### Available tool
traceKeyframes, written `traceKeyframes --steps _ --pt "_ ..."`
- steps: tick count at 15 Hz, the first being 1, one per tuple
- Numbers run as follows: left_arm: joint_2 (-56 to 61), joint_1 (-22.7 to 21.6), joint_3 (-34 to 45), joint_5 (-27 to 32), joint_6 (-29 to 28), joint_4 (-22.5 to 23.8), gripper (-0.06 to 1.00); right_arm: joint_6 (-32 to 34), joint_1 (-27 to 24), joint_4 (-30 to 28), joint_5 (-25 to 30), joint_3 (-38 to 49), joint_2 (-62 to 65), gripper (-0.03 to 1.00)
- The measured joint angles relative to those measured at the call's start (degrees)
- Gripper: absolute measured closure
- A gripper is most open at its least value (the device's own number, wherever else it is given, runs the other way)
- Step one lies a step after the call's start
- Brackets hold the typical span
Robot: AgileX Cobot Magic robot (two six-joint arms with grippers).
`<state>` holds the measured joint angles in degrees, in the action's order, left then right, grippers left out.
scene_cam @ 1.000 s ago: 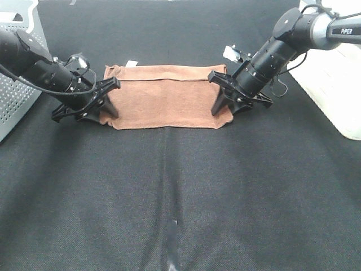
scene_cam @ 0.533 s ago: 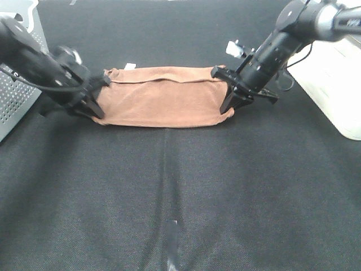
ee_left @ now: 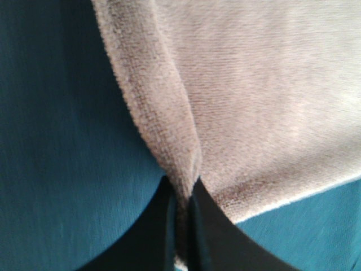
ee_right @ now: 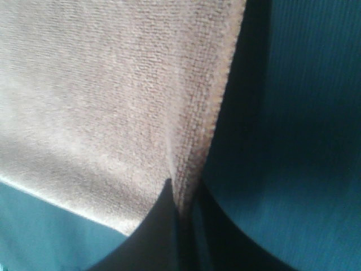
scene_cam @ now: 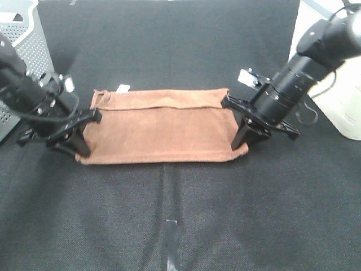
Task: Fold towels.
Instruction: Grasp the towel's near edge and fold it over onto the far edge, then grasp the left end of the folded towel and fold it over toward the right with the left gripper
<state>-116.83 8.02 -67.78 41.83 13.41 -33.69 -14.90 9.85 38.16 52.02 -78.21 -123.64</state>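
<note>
The reddish-brown terry towel [scene_cam: 163, 127] is being held flat on the black table cover [scene_cam: 180, 214], slightly toward 12 o'clock of the middle of the high view, with its long sides running from 9 to 3 o'clock. A small white tag [scene_cam: 121, 87] is being shown at its 11 o'clock corner, and a strip of another layer is being seen along the 12 o'clock long side.

The 9 o'clock short edge is being pinched by the left gripper [ee_left: 183, 187], its jaws closed tight on a ridge of pile. The 3 o'clock short edge is being clamped in the same way by the right gripper [ee_right: 181, 189]. Both grips are being kept toward the 6 o'clock corners.

The cloth is being judged light, soft and quite limp: any unsupported span is likely to sag, and a single layer may slip free of a fold. The looped pile is being judged grippy, not slippery, and not fragile. Hold is best being taken at the hemmed short edges close to the corners, with every layer gathered between the pads.
</note>
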Motion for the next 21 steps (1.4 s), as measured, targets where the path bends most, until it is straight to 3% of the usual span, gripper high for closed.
traceKeyframes --steps 6,11,15,21 --pt "1.2 0.0 -4.1 0.0 -1.9 0.3 0.92 -2.7 0.0 1.7 -1.3 -3.3 1.7 0.97" --pt "-2.7 -3.1 -18.0 -0.2 -6.8 0.5 0.92 -0.7 0.0 -1.4 -1.3 -19.9 -2.8 0.97" --pt "-8.3 -3.3 -26.2 -0.6 -6.2 0.3 0.92 1.9 0.0 -4.9 -1.2 -29.7 -9.4 0.97" --pt "-12.9 -3.3 -27.8 -4.0 -6.1 0.5 0.92 1.9 0.0 -5.0 -5.7 -32.5 -14.8 0.96"
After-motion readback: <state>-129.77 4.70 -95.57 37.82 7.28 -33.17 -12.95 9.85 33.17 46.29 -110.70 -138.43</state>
